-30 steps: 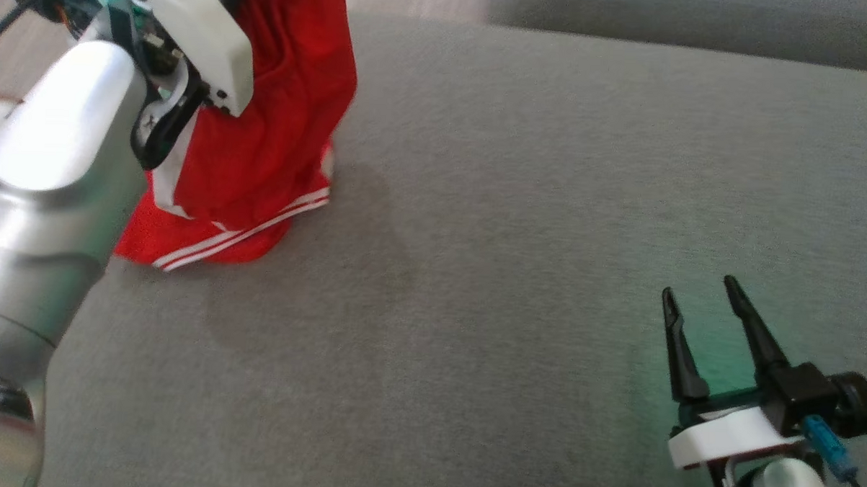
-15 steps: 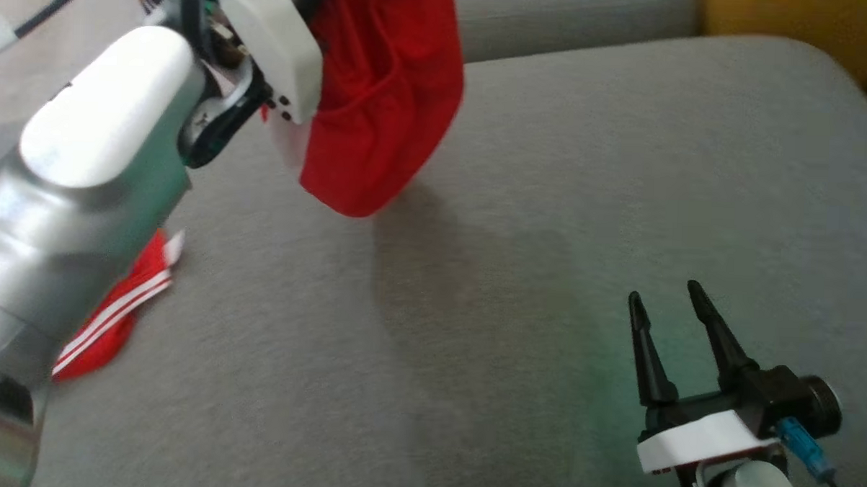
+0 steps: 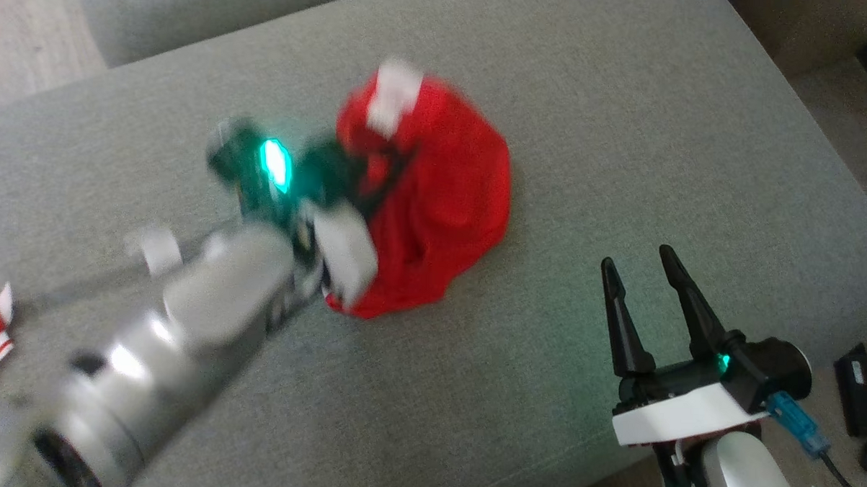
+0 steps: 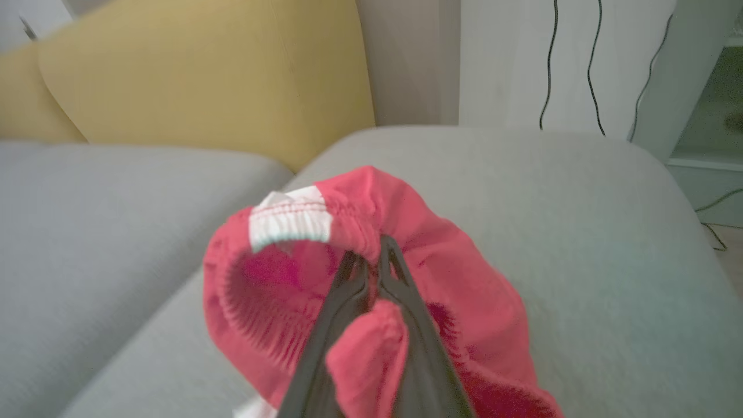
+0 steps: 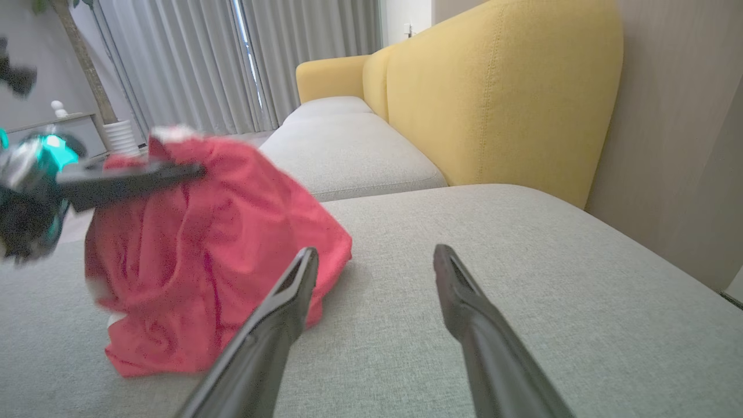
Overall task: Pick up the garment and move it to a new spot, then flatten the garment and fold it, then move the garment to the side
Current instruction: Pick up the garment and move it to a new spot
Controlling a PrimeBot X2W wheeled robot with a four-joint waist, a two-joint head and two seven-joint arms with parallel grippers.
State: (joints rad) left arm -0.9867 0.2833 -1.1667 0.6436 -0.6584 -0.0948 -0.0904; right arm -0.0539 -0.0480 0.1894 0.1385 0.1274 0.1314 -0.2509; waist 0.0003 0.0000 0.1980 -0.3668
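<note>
My left gripper (image 4: 368, 255) is pinched tight on the elastic waistband of the red garment (image 3: 449, 201), which hangs bunched, its lower end resting mid-seat on the grey cushion (image 3: 625, 135). My right gripper (image 3: 636, 256) stands wide, well apart from the garment at the near right.

Soft even daylight; left arm (image 3: 186, 314), garment (image 3: 442, 200) motion-blurred; green LED (image 3: 274, 164) glare.

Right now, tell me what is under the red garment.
Grey cushion shows around the garment, whose lower folds rest on it while the left gripper holds its top. The patch directly beneath the heap is covered.
</note>
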